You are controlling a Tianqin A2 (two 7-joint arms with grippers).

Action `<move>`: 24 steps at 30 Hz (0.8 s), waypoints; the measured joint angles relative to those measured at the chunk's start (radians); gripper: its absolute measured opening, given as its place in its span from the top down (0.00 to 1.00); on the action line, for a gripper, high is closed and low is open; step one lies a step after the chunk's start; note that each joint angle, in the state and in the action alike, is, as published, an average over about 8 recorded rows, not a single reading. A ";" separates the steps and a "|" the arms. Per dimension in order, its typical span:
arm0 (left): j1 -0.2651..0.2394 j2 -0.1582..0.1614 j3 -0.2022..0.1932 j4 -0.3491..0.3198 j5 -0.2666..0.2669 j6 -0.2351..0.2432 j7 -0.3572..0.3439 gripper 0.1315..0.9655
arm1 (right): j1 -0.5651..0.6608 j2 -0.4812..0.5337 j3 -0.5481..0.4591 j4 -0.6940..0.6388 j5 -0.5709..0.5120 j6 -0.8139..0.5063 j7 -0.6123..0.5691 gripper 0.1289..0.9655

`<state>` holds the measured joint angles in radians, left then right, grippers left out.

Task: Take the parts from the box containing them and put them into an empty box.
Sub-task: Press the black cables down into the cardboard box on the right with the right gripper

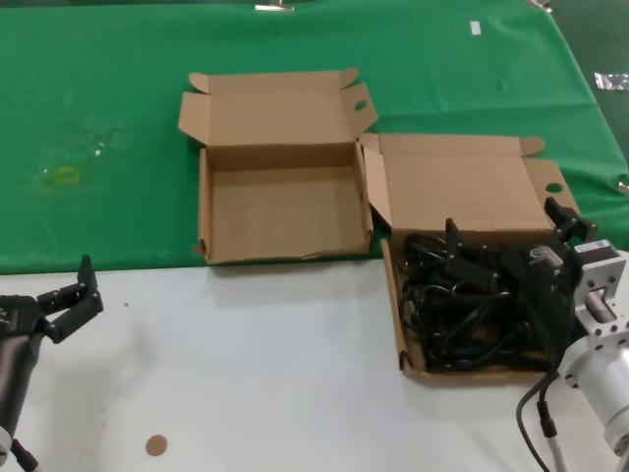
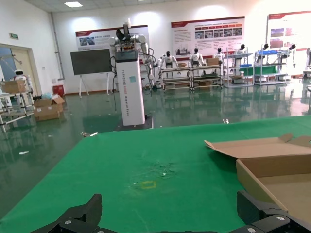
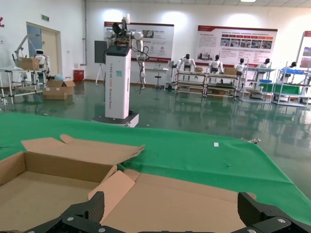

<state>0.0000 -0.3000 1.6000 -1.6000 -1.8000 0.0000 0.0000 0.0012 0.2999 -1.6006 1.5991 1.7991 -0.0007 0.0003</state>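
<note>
A: The right end effector point(image 1: 511, 241) hangs spread and empty over the cords point(image 1: 462, 305), which lie tangled in the right box point(image 1: 405, 339).

B: Risk: snagging several at once, dragging that box. Empty box point(image 1: 211, 162) lies left; left end effector point(image 1: 74, 295) waits released.

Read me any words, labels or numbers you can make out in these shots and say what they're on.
White pillar: vertical lettering, too small to read.
Wall posters: text too blurred to read.
Green door sign: unreadable.
Cardboard boxes, cords: no text visible.
</note>
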 joint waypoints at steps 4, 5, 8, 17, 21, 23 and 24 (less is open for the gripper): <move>0.000 0.000 0.000 0.000 0.000 0.000 0.000 0.00 | 0.000 0.000 0.000 0.000 0.000 0.000 0.000 0.00; 0.000 0.000 0.000 0.000 0.000 0.000 0.000 0.00 | 0.000 0.000 0.000 0.000 0.000 0.000 0.000 0.00; 0.000 0.000 0.000 0.000 0.000 0.000 0.000 0.00 | 0.000 0.000 0.000 0.000 0.000 0.000 0.000 0.00; 0.000 0.000 0.000 0.000 0.000 0.000 0.000 0.00 | 0.000 0.000 0.000 0.000 0.000 0.000 0.000 0.00; 0.000 0.000 0.000 0.000 0.000 0.000 0.000 0.00 | 0.000 0.000 0.000 0.000 0.000 0.000 0.000 0.00; 0.000 0.000 0.000 0.000 0.000 0.000 0.000 0.01 | 0.000 0.000 0.000 0.000 0.000 0.000 0.000 0.00; 0.000 0.000 0.000 0.000 0.000 0.000 0.000 0.02 | 0.000 0.000 0.000 0.000 0.000 0.000 0.000 0.00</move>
<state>0.0000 -0.3000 1.6000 -1.6000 -1.8000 0.0000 0.0000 0.0012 0.2999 -1.6006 1.5991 1.7991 -0.0008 0.0003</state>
